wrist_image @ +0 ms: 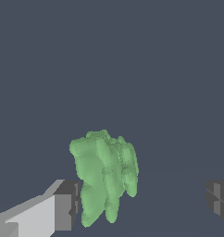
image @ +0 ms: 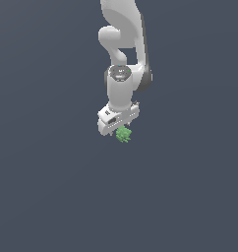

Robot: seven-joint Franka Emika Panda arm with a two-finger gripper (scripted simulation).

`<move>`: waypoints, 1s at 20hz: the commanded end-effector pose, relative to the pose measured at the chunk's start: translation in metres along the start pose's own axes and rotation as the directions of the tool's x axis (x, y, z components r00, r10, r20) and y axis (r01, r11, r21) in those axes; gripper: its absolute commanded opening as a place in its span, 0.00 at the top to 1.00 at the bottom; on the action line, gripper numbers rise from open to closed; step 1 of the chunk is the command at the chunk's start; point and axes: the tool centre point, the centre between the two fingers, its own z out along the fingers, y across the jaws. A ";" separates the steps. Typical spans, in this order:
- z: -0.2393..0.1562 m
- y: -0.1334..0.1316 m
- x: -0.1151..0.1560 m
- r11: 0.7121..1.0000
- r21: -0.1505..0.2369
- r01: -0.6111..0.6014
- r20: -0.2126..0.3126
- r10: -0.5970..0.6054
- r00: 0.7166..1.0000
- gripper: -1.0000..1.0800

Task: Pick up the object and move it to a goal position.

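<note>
Exterior view: the white Panda arm (image: 122, 44) comes down from the top edge over a plain dark blue-grey ground, wrist pointing down. The gripper (image: 122, 131) sits at the arm's lower end; its fingers are too small to make out here. The green object (image: 123, 134) shows just under the white hand, touching or overlapping its lower edge, a bit toward the exterior view's right of the hand's centre. Lumpy outline, small knobs, much smaller than the hand. Cannot tell from this view whether it rests on the ground or is lifted. Wrist view: the object (wrist_image: 104, 176) lies between the two fingers, close against the dark pad of one finger (wrist_image: 67, 203); contact there looks likely but is not certain. The other finger pad (wrist_image: 219, 198) stands well apart from it, with clear ground between. Jaws are spread wide, nothing clamped. Object surface is bright green, irregular, with ridged lobes.
</note>
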 end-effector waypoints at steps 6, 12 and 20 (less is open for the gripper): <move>0.009 -0.018 -0.006 0.991 0.003 0.133 0.004 -0.133 0.991 0.04; 0.011 -0.022 -0.008 0.986 0.004 0.164 0.005 -0.164 0.986 0.04; 0.026 -0.022 -0.008 0.987 0.004 0.161 0.005 -0.161 0.987 0.04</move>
